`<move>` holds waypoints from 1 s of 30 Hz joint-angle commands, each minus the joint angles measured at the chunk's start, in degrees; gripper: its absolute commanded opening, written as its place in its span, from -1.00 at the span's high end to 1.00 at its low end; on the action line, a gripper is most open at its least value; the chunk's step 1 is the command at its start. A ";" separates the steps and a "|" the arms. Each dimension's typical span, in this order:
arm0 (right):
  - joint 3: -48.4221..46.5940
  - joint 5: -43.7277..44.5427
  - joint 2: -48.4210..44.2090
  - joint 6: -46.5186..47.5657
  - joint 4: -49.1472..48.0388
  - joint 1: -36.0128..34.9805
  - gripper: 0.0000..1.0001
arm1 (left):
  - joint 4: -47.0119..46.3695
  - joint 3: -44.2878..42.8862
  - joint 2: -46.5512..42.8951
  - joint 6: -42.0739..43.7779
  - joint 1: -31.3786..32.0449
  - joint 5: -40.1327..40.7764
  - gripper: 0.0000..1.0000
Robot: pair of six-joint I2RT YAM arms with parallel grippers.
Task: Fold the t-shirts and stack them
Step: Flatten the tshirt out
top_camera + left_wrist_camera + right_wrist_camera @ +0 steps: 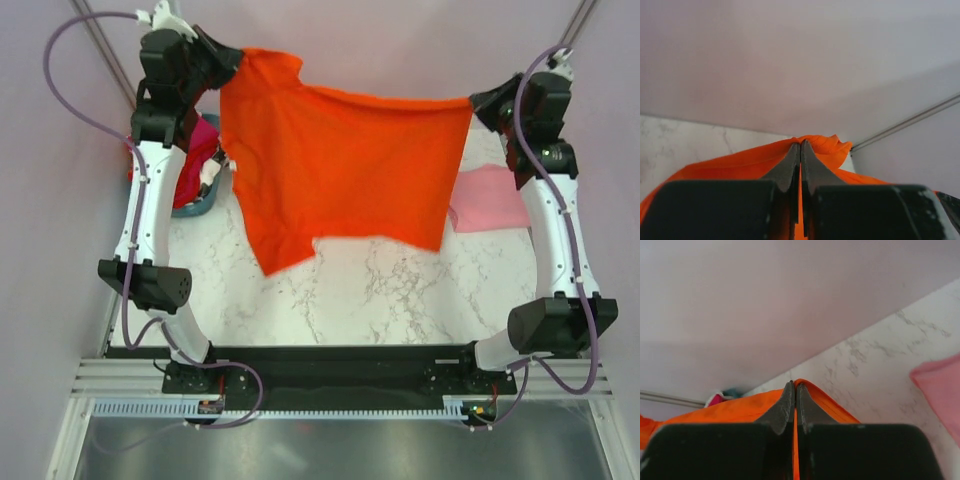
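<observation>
Above the table (330, 300), both jaws clamp the orange shirt (340, 165); basket (207, 207) half hidden

Both arms are raised and reach forward, away from their bases. The left arm (150, 195) and the right arm (556, 225) each bend at an elbow low near the base, then rise up to the wrist. The left gripper (230, 62) points inward to the right, its jaws pressed together on one upper edge of the orange-red t-shirt (340, 165). The right gripper (480, 100) points inward to the left, jaws closed on the opposite edge. The two grippers are well apart.
</observation>
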State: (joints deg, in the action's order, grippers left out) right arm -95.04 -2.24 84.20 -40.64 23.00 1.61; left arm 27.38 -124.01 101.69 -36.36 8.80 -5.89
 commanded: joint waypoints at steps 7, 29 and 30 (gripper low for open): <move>-9.56 -9.09 7.64 -4.62 -5.42 2.35 1.00 | -10.14 -7.33 0.44 3.39 -2.65 2.11 0.95; 41.77 -13.23 14.41 -4.18 -28.80 2.35 1.00 | -33.35 72.31 -26.63 -3.28 -1.68 0.09 0.95; 42.83 -13.23 14.58 -4.44 -30.20 2.44 1.00 | -33.44 75.02 -26.98 -3.45 -1.68 -0.08 0.96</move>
State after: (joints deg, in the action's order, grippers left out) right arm -54.76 -14.76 98.65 -45.21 0.47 3.77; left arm 0.43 -52.99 78.24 -36.27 6.94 -6.00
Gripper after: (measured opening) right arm 0.011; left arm 0.029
